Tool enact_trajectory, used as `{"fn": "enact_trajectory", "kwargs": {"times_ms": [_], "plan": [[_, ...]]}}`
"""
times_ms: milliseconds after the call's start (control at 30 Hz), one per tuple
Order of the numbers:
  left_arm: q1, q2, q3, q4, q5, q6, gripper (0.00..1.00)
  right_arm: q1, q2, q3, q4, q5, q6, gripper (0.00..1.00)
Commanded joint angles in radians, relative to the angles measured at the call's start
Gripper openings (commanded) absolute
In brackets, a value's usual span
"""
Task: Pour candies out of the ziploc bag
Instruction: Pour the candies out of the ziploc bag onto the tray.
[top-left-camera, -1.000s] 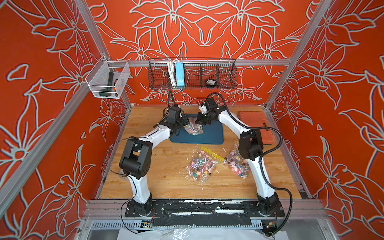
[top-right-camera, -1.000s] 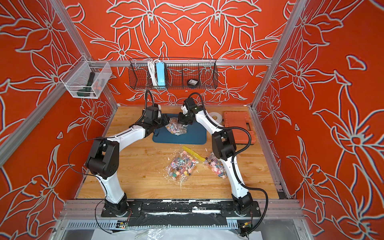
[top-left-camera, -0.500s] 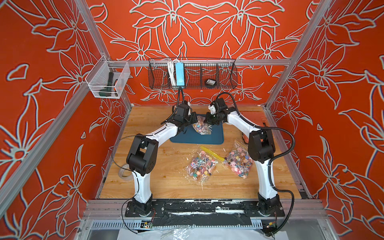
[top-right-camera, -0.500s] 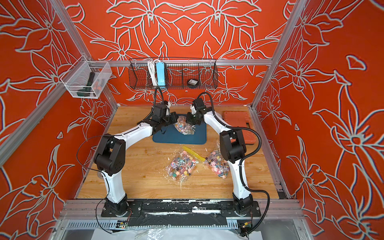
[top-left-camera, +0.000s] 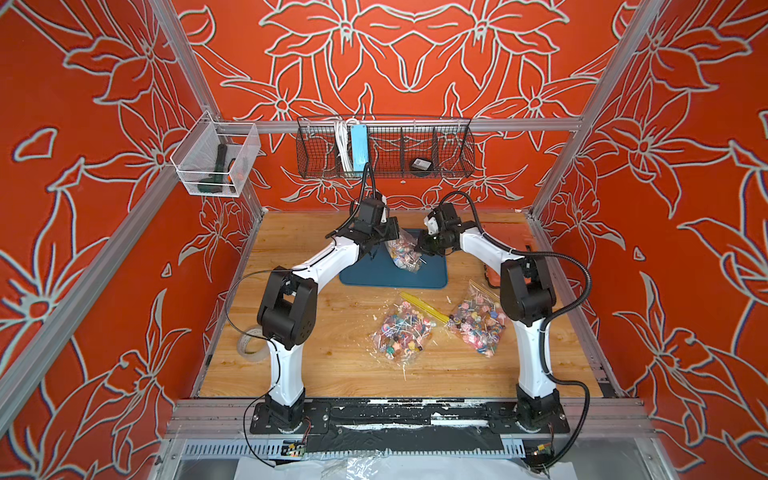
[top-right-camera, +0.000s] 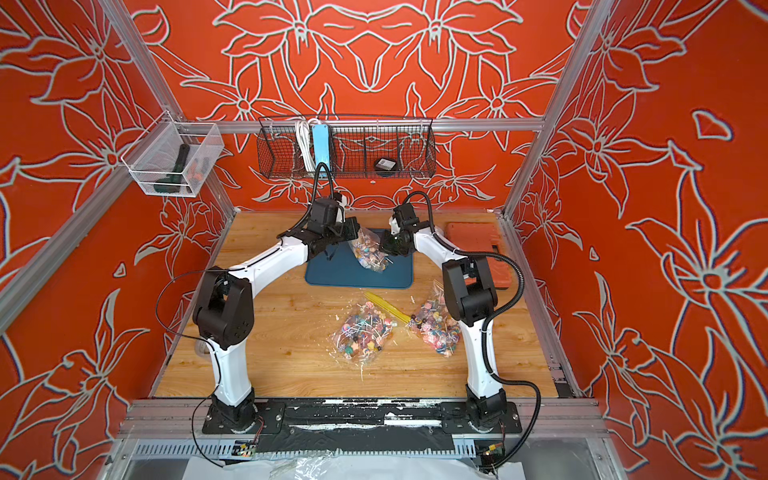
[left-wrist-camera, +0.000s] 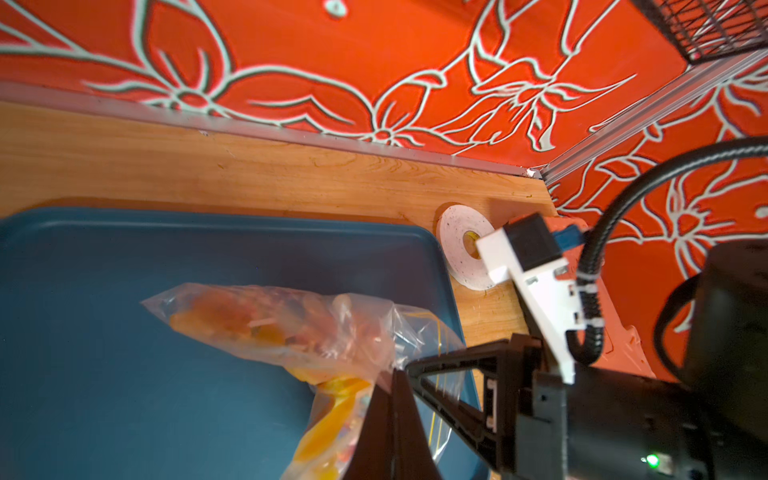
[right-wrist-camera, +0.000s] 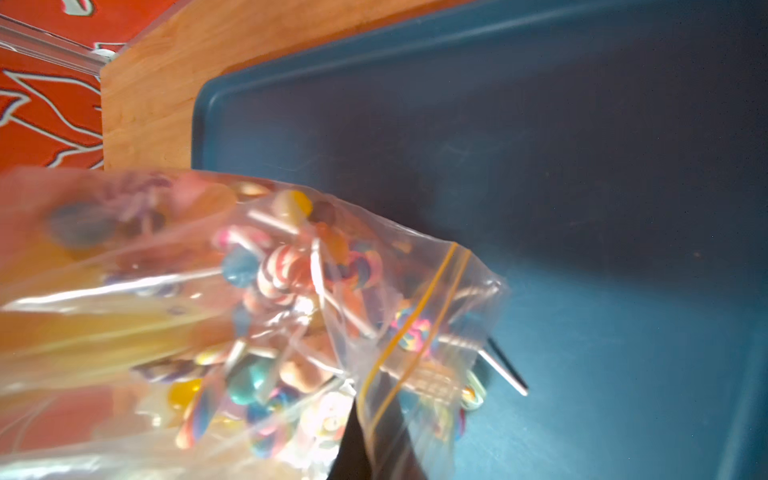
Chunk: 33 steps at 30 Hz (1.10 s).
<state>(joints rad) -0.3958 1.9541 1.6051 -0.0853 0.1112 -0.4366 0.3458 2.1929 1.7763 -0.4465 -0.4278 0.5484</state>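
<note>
Over the blue tray (top-left-camera: 432, 279) hangs the ziploc bag (top-left-camera: 402, 253) of candies (right-wrist-camera: 282, 270) — left gripper (top-left-camera: 387, 237) pinching it at 10 o'clock, right gripper (top-left-camera: 420, 246) at 2.

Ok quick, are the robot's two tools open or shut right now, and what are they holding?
Left tool: shut, gripping the ziploc bag.
Right tool: shut, gripping the same ziploc bag.
</note>
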Motion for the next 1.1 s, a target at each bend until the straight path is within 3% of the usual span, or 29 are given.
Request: {"fn": "enact_trajectory", "kwargs": {"times_ms": [0,1067], "plan": [[-0.003,0.007,0.06,-0.001,-0.038,0.059,0.0,-0.005,-0.028,-0.021,0.034,-0.008,0.015,0.0],[-0.005,-0.031,0.146,-0.104,-0.183,0.188,0.0,-0.012,-0.017,-0.188,0.383,-0.183,0.188,0.0]]}}
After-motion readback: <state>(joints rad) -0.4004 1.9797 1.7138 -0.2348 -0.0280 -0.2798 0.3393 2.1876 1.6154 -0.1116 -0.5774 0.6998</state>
